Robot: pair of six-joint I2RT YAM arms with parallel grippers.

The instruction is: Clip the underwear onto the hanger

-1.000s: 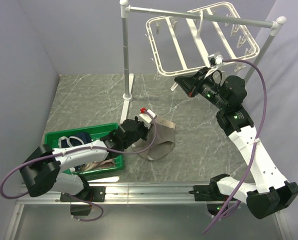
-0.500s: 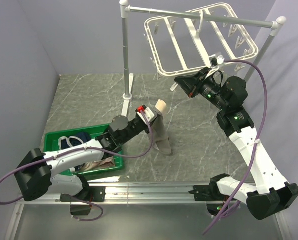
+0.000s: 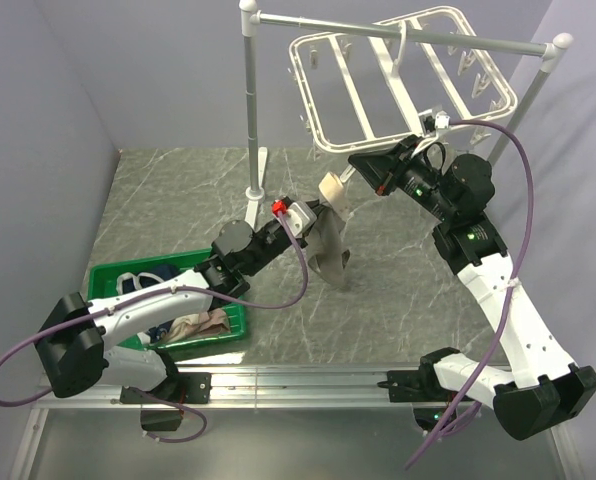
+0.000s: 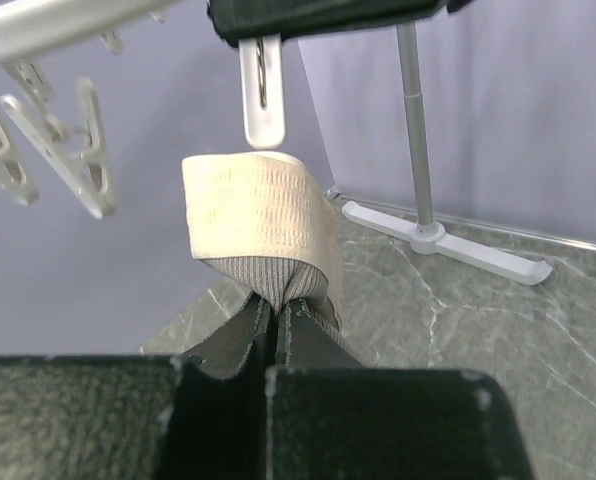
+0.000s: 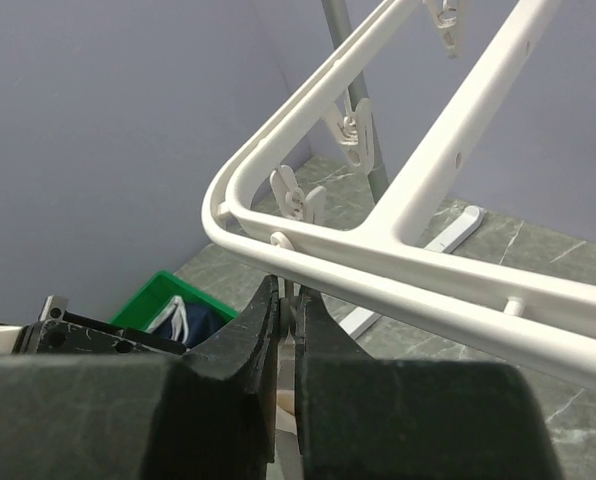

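Observation:
My left gripper [image 3: 313,208] is shut on the taupe underwear [image 3: 330,238] and holds it in the air, the cloth hanging down from the beige waistband. In the left wrist view the waistband [image 4: 263,220] stands just above my left gripper [image 4: 276,308] and just below a white clip [image 4: 262,95]. My right gripper [image 3: 363,170] is shut on that clip at the near left corner of the white hanger [image 3: 378,80]. In the right wrist view my right gripper [image 5: 290,300] pinches the clip [image 5: 294,312] under the hanger's frame [image 5: 398,290].
The hanger hangs from a white pole rack [image 3: 250,100] whose foot [image 4: 438,240] rests on the grey table. A green basket [image 3: 158,268] at the near left holds a navy garment [image 3: 143,285] and a pinkish-beige one [image 3: 193,325]. More clips [image 4: 68,150] dangle from the frame.
My left gripper has lifted the underwear off the table and carried it up and to the right, close under the clip that the right gripper holds. The right arm has not moved.

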